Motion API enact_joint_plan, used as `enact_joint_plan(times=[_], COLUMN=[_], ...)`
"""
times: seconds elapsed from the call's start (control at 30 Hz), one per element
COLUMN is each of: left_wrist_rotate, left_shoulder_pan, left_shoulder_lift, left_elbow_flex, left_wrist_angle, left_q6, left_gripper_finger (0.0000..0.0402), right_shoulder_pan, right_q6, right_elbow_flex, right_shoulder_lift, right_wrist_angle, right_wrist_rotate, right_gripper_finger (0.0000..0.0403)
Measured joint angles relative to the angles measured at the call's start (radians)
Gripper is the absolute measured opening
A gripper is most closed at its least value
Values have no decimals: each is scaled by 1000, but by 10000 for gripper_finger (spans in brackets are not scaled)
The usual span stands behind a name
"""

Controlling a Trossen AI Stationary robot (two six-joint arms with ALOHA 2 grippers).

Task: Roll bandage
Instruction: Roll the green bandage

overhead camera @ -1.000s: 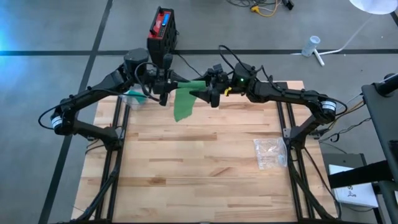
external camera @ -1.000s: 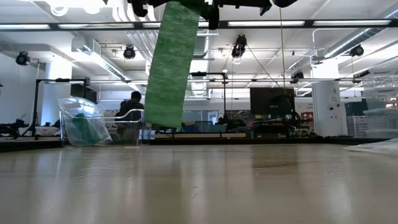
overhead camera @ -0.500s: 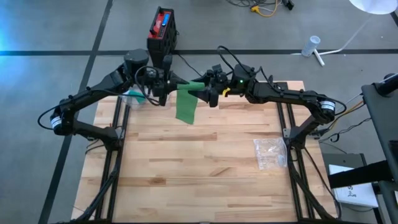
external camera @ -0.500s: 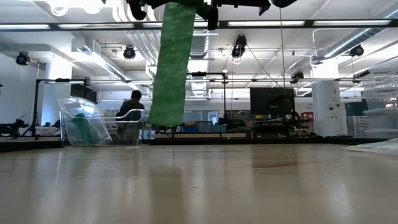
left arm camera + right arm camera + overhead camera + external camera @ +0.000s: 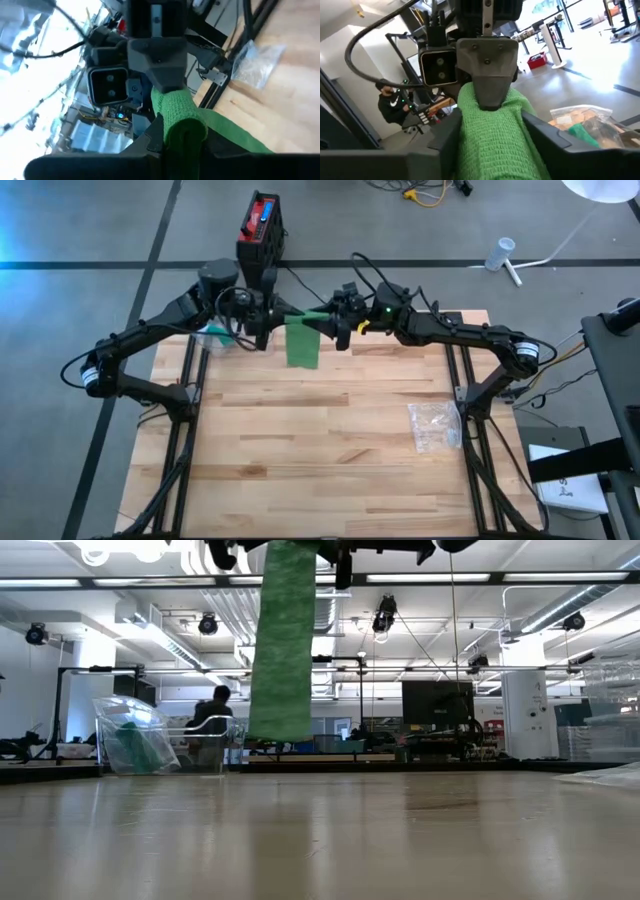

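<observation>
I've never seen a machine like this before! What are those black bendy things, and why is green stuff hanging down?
Those are two robot arms at a wooden table. One camera looks down from above, one sits low on the table, and one rides on each wrist. The left gripper and the right gripper meet in the air, both around a roll of green bandage; its loose end hangs above the table. The left one is pinched shut on it. A clear plastic bag lies on the table, and another bag sits at the far left corner.

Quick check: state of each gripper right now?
Left gripper: shut on the bandage roll, held above the table.
Right gripper: fingers on both sides of the same roll; cannot tell if it grips.
</observation>
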Motion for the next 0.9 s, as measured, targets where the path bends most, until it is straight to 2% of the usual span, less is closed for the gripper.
enact_joint_plan(times=[0.13,0.27,0.47,0.6,0.7,0.8,0.9], left_wrist_rotate=[-10,-17,-80,-77,-55,-49,-51], left_shoulder_pan=[0,1,1,1,0,-4,-5], left_shoulder_lift=[0,-1,-15,-21,-21,-10,0], left_elbow_flex=[0,0,0,0,0,0,0], left_wrist_angle=[34,31,2,-6,-2,8,3], left_q6=[-179,-310,-611,-775,-843,-935,-1038], left_gripper_finger=[44,78,174,248,295,330,345], right_shoulder_pan=[0,0,0,0,0,0,0], right_q6=[-9,-38,-93,-135,-162,-180,-184], right_elbow_flex=[1,2,-1,-3,-6,-8,-8], right_shoulder_lift=[-1,-2,-3,-3,-3,0,-2], right_wrist_angle=[4,3,8,7,-10,-14,-1], right_wrist_rotate=[17,33,38,34,33,34,42], right_gripper_finger=[133,110,95,85,78,74,74])
